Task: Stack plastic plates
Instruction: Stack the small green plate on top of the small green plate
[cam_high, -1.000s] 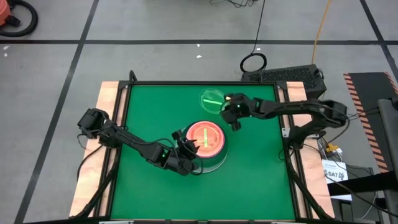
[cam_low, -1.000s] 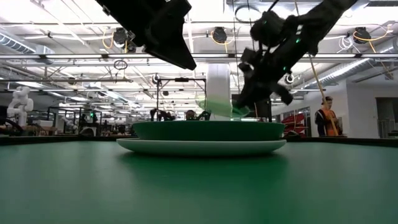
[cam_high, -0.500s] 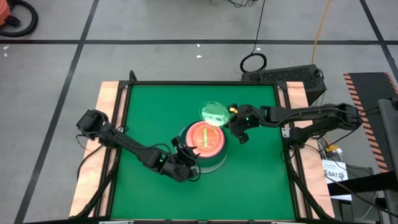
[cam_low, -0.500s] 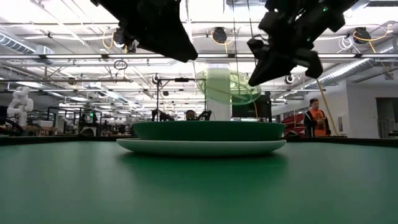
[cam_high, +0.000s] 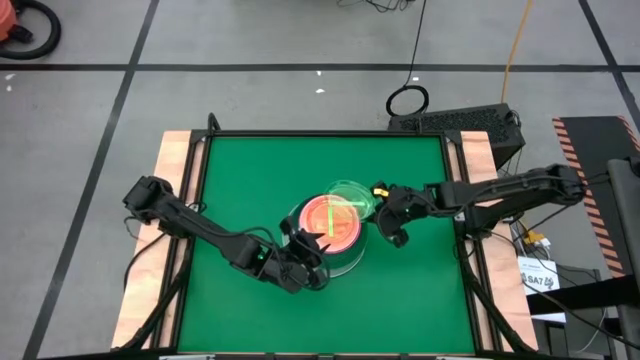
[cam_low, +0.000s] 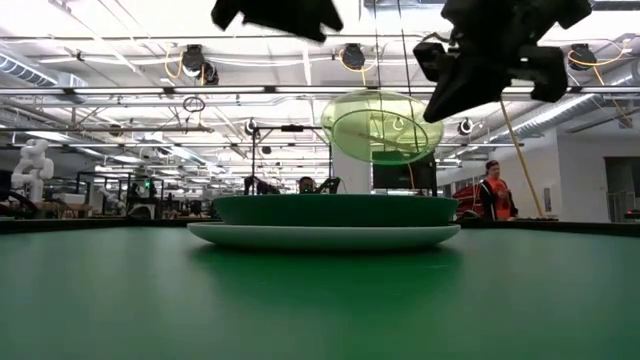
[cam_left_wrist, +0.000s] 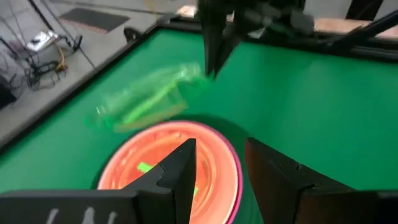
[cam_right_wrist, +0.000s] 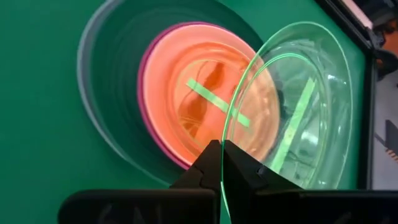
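A stack of plates (cam_high: 330, 238) sits mid-table: a pale mint-white plate (cam_low: 325, 237) at the bottom, a dark green one (cam_low: 335, 208) on it, and a pink and an orange plate with a green stripe (cam_right_wrist: 199, 106) on top. My right gripper (cam_high: 384, 209) is shut on a small translucent green plate (cam_low: 382, 128) that hovers over the stack's far-right part. My left gripper (cam_left_wrist: 217, 168) is open, raised just off the stack's near-left side (cam_high: 300, 262), touching nothing. My right gripper pinches the translucent green plate's rim (cam_right_wrist: 229, 132) between its two fingers, on the edge toward the table's right, coming at it from the right side. The plate (cam_high: 350, 200) is lifted clear above the stack and tilted, its near side higher.
Green mat (cam_high: 240, 180) covers the table inside a black frame with wooden side boards (cam_high: 170, 180). Bare mat lies all around the stack. A person (cam_low: 492, 190) stands in the room far behind the table.
My right gripper has carried the translucent green plate from the table's far side toward the near edge, over the stack's far-right rim, and higher. My left gripper has risen and drawn back a little toward the near edge, staying open.
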